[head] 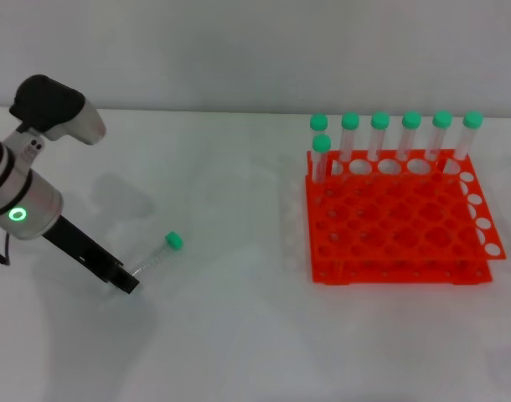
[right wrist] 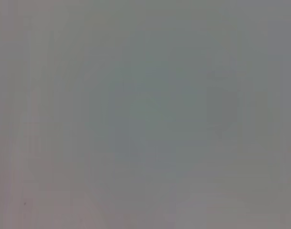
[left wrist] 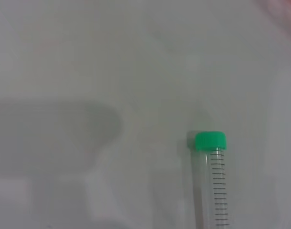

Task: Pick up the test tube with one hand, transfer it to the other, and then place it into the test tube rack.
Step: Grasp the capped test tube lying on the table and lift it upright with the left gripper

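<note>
The test tube (head: 155, 255) lies slanted on the white table, green cap toward the rack. Its tapered end meets the tip of my left gripper (head: 126, 280), the black one on the silver arm with the glowing green ring. In the left wrist view the test tube (left wrist: 212, 181) shows its green cap and scale marks, close to the camera. The orange-red test tube rack (head: 398, 226) stands at the right, well apart from the tube. My right gripper, the other hand, is out of view; the right wrist view shows only a blank grey surface.
Several green-capped tubes (head: 410, 138) stand upright along the rack's far row, and one more (head: 321, 159) at its far left corner. White table (head: 239, 335) stretches between the lying tube and the rack.
</note>
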`<state>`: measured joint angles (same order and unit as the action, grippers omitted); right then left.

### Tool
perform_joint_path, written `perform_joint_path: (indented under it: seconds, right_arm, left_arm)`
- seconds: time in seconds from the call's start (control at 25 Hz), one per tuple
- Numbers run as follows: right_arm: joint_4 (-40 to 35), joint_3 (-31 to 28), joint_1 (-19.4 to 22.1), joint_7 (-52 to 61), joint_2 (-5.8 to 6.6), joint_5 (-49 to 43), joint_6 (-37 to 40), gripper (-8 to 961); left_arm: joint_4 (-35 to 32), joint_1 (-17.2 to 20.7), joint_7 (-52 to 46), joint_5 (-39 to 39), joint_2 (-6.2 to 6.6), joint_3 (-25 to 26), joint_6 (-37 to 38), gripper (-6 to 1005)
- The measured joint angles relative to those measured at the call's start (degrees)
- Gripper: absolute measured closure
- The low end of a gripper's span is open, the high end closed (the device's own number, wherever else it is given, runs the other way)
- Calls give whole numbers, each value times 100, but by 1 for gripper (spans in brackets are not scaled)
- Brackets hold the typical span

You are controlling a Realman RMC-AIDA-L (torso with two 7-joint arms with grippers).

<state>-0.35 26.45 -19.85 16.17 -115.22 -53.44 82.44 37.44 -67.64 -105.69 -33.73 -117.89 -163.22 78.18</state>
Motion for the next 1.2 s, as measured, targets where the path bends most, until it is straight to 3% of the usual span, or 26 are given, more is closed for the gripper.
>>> perform_joint_path:
  seconds: [0.68,0.92,1.2]
  right_arm:
    - [-4,0,-9,-3,0,1,0,315]
    - [0,1,-10,-6,-5,1,7,317]
    - [-12,47,-26,27,-9,-25,50,318]
  left_arm:
    - [-220,-187,-330,-419,-15,0,-286,644]
    - [-220,-223,-354,-409,-14,0,-346,803]
    - [-175,-224,-261,-189,5,1,-347,806]
